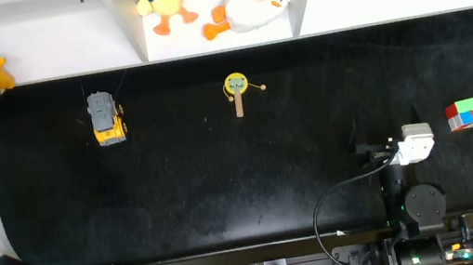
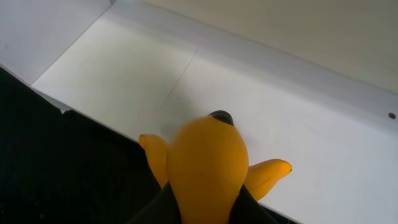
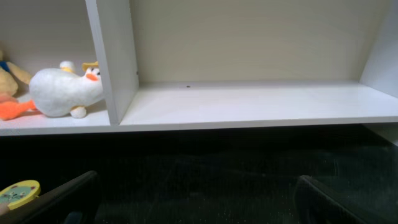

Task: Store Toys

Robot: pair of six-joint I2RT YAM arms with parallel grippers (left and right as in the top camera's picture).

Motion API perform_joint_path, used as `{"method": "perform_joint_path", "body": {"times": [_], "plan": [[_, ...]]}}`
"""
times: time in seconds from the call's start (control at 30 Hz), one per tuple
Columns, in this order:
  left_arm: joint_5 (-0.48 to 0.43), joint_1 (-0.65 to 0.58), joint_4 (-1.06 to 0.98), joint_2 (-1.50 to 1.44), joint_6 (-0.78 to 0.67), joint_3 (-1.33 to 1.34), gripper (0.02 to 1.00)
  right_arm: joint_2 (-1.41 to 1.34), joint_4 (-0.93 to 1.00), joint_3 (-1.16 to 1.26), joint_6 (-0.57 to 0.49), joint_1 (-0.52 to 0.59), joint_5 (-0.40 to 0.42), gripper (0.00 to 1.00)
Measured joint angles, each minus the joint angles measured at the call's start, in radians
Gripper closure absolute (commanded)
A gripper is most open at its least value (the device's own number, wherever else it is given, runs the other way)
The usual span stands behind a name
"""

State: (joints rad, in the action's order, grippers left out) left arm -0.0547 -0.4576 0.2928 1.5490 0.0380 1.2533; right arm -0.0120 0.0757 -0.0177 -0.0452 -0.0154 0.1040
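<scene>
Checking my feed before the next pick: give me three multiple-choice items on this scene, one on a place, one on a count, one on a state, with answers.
1. Where does the white duck lie?
A) middle shelf compartment
B) on the table
C) right compartment

2. How many toys lie on the black table?
A) one
B) three
C) five

3. The right gripper is:
A) open and empty
B) shut on a toy
C) shut on a shelf divider

Answers:
1 A: it lies beside the yellow duck, between the dividers.
2 B: the truck, rattle and cube.
3 A: its fingers stand apart with nothing between them.
</scene>
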Motion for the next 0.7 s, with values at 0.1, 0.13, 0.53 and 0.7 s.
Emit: {"method": "perform_joint_path", "body": {"times": [0.1,0.13,0.53,0.7], "plan": [[0.000,0.000,-0.014,0.007,0.008,0.001,0.978,0.000,0.000,0.000,0.000,0.000,0.000,0.007],[0.001,0.000,-0.016,0.008,0.008,0.002,0.980,0.000,-0.001,0.000,0.000,0.000,0.000,0.009],[0.005,0.000,-0.035,0.034,0.009,0.010,0.982,0.000,-0.001,0.000,0.000,0.000,0.000,0.005],[0.003,0.000,-0.089,0.082,0.009,0.010,0.982,0.000,0.000,0.000,0.000,0.000,0.000,0.005]]}}
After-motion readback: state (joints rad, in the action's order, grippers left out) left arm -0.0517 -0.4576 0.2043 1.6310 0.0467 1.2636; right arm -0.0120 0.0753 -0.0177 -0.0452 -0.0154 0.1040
